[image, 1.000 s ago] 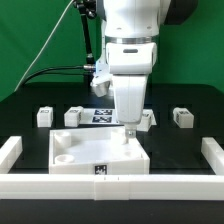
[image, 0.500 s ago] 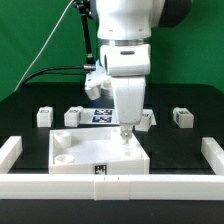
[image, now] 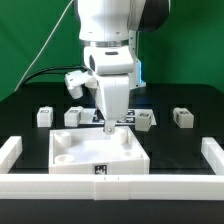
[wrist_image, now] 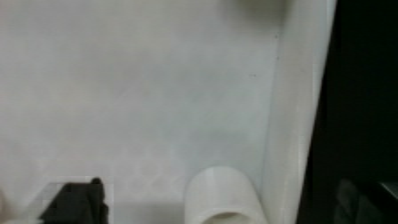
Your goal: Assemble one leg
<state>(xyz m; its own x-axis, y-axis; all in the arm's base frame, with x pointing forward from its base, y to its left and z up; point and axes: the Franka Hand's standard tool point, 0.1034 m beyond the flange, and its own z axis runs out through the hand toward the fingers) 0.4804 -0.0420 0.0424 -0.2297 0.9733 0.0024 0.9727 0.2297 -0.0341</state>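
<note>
Several small white legs with marker tags lie on the black table behind the tray [image: 98,152]: two at the exterior view's left [image: 44,115] [image: 74,116] and two at its right [image: 145,119] [image: 181,117]. My gripper [image: 108,126] points down over the far middle of the tray. In the wrist view the gripper [wrist_image: 222,186] has a dark finger [wrist_image: 71,202] at each side, wide apart. A white rounded shape [wrist_image: 222,200] shows between them, touching neither; I cannot tell what it is. The tray's flat floor [wrist_image: 143,90] fills the left and middle of that view.
Long white border rails run along the front [image: 110,184] and both sides [image: 10,150] [image: 214,152]. The marker board [image: 100,112] lies behind the tray, partly hidden by the arm. Round sockets [image: 62,157] sit in the tray's left corners.
The gripper has moved from the tray's far right corner toward the exterior view's left and lowered slightly. The wrist has turned. The tray and the legs have not moved.
</note>
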